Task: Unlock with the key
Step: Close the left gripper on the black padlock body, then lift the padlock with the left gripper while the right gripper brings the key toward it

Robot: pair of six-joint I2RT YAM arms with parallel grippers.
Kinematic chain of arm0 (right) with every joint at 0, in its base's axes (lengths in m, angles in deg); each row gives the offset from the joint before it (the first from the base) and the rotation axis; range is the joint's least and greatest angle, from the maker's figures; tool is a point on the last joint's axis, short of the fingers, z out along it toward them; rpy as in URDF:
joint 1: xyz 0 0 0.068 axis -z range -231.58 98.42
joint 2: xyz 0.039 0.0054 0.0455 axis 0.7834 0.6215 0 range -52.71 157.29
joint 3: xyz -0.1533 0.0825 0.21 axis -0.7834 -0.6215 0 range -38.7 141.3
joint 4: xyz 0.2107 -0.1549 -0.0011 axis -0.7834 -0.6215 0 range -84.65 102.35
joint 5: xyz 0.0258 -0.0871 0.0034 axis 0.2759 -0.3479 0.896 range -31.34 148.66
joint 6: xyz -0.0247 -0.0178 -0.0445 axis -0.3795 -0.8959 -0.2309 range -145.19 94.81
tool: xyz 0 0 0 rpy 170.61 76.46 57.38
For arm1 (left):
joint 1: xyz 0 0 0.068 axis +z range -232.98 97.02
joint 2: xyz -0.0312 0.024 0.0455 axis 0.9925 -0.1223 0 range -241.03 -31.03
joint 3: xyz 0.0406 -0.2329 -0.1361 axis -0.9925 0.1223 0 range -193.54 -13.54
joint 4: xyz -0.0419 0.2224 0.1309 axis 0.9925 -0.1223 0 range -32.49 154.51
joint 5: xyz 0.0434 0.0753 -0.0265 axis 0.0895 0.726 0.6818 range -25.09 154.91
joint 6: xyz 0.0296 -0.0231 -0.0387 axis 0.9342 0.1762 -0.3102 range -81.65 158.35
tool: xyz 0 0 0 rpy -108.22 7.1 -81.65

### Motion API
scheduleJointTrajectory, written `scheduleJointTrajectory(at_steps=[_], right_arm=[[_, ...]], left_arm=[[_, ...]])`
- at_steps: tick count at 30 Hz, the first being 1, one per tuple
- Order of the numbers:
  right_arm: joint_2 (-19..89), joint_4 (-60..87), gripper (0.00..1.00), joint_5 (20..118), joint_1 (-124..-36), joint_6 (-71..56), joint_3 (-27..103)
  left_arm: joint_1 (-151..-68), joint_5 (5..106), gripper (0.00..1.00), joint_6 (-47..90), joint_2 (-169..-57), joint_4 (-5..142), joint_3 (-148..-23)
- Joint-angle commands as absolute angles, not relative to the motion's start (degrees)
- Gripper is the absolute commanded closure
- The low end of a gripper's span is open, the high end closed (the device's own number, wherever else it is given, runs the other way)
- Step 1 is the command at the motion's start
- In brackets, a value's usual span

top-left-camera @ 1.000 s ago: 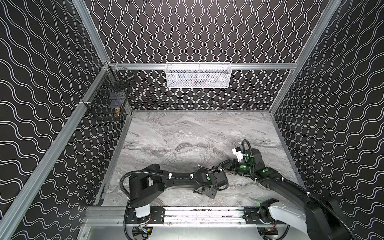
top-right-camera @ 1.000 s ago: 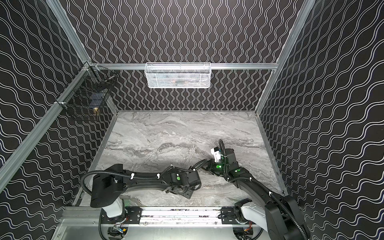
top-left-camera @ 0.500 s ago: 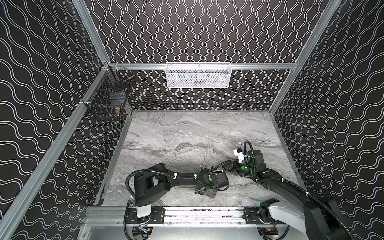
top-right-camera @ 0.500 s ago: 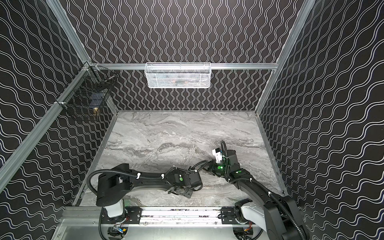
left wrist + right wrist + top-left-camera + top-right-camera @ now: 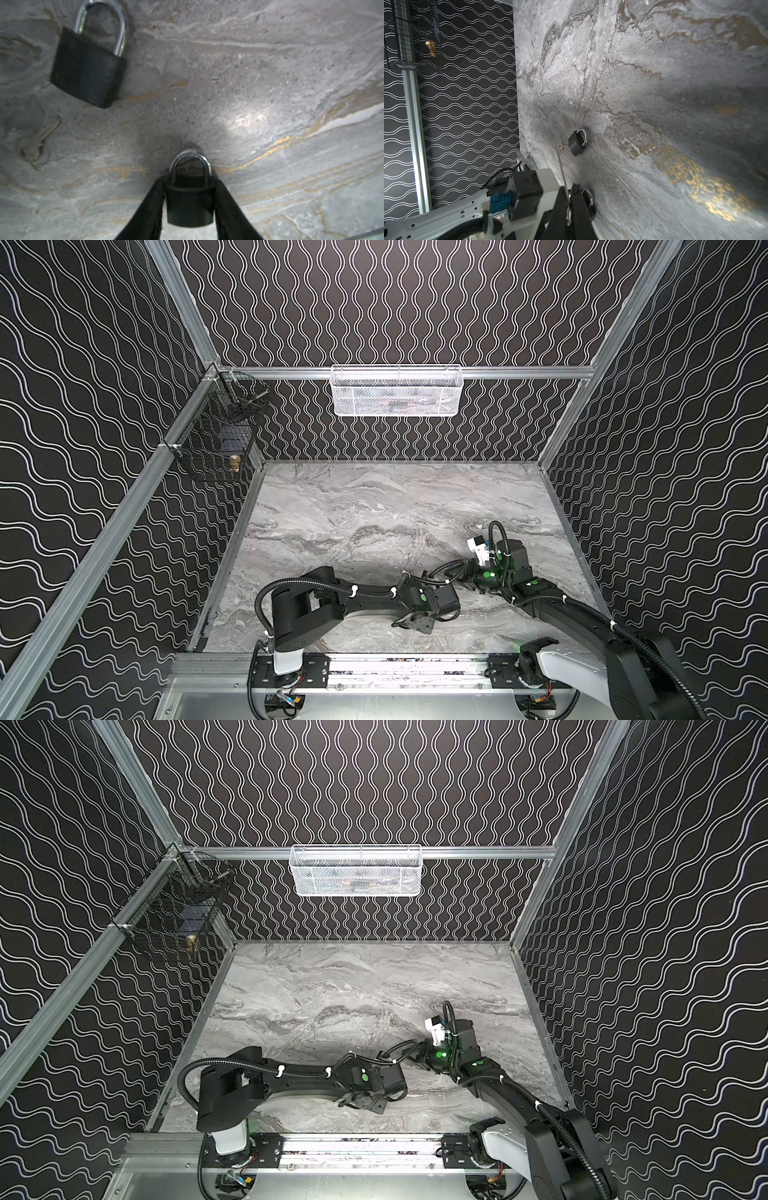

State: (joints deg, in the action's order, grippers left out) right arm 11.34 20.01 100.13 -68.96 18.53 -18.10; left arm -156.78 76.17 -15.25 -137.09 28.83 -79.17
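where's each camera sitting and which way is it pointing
both top views: high in front, looking down on the table; left arm and right arm show.
left wrist: on that arm, facing the table; left hand around a padlock.
right wrist: on that arm, looking along the table; right hand pinching a key.
shared: both wrist views show the loose padlock.

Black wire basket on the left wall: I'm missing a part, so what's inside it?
In the black wire basket, a small brass piece and a dark box show through the mesh. Anything else is lost behind mesh and shadow.
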Motion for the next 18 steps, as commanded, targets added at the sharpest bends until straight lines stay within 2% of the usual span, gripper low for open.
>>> scheduleJointTrajectory(at_steps=[1,10,18], right_arm=[[11.8,22.7,1.00,101.4,-68.6,19.1,-18.3],[12.1,22.7,1.00,101.8,-68.0,18.9,-18.1],[11.9,22.7,1.00,102.1,-67.5,19.0,-18.1]], left_arm=[[-156.9,75.0,0.57,-17.2,-138.0,24.5,-79.1],[-157.1,75.4,0.59,-17.9,-138.7,23.9,-79.6],[-157.1,75.6,0.65,-17.7,-138.6,23.9,-79.7]])
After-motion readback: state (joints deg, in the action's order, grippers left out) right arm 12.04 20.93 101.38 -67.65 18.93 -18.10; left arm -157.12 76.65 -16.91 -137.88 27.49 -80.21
